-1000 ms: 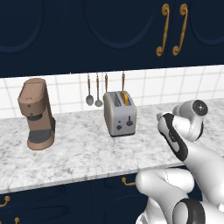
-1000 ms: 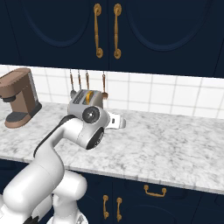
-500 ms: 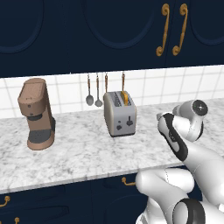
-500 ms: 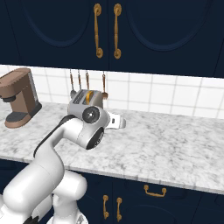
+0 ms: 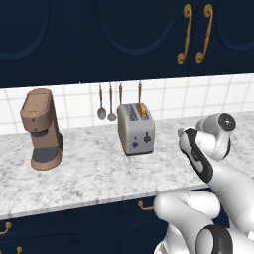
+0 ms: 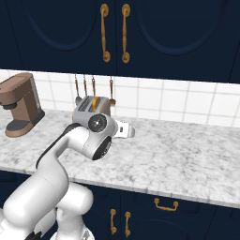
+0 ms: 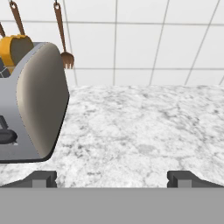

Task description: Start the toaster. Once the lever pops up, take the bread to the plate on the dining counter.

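Note:
The silver-grey toaster (image 5: 135, 130) stands on the marble worktop (image 5: 89, 171) against the tiled wall. The bread (image 5: 141, 110) sticks up from its right slot, golden crust showing. Two small black controls sit on the toaster's front face; at this size I cannot tell the lever from the knob. My gripper (image 7: 112, 178) hangs open and empty to the right of the toaster (image 7: 37, 103), a short way off, facing the wall; the bread (image 7: 15, 50) peeks over the toaster's top at the upper left. From the right base, the toaster (image 6: 89, 104) sits partly behind my arm. The plate and dining counter are out of view.
A brown coffee machine (image 5: 42, 129) stands at the left of the worktop. Spoons and a fork hang on the tiled wall (image 5: 110, 101) behind the toaster. Navy cupboards with brass handles (image 5: 196, 33) run overhead. Bare marble (image 6: 187, 154) stretches to the right.

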Robot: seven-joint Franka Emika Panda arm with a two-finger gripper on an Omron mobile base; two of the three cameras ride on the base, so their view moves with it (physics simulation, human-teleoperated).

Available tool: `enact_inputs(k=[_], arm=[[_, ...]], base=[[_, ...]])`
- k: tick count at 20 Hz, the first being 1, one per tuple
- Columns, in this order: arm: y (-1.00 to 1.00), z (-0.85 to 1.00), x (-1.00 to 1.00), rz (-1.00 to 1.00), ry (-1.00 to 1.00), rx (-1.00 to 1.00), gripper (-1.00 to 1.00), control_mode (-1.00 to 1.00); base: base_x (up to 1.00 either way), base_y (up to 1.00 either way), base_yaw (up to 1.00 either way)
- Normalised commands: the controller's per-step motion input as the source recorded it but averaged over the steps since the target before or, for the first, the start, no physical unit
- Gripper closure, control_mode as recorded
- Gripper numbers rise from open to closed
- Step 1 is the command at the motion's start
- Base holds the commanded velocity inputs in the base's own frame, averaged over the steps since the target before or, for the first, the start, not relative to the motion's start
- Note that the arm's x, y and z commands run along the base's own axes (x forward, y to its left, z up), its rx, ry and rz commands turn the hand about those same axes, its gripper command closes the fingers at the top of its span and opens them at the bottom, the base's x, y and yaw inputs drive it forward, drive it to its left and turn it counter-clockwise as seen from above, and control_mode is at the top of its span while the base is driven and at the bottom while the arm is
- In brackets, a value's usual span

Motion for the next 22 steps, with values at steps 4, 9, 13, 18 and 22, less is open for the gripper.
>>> enact_inputs(k=[4, 9, 13, 18, 22], arm=[[0.00, 0.00, 0.00, 0.00, 0.00, 0.00, -1.00, -1.00], [0.00, 0.00, 0.00, 0.00, 0.00, 0.00, -1.00, -1.00], [0.00, 0.00, 0.00, 0.00, 0.00, 0.00, -1.00, -1.00], [0.00, 0.00, 0.00, 0.00, 0.00, 0.00, -1.00, -1.00], [0.00, 0.00, 0.00, 0.00, 0.00, 0.00, -1.00, -1.00]], base=[[0.00, 0.00, 0.00], [0.00, 0.00, 0.00], [0.00, 0.00, 0.00], [0.00, 0.00, 0.00], [0.00, 0.00, 0.00]])
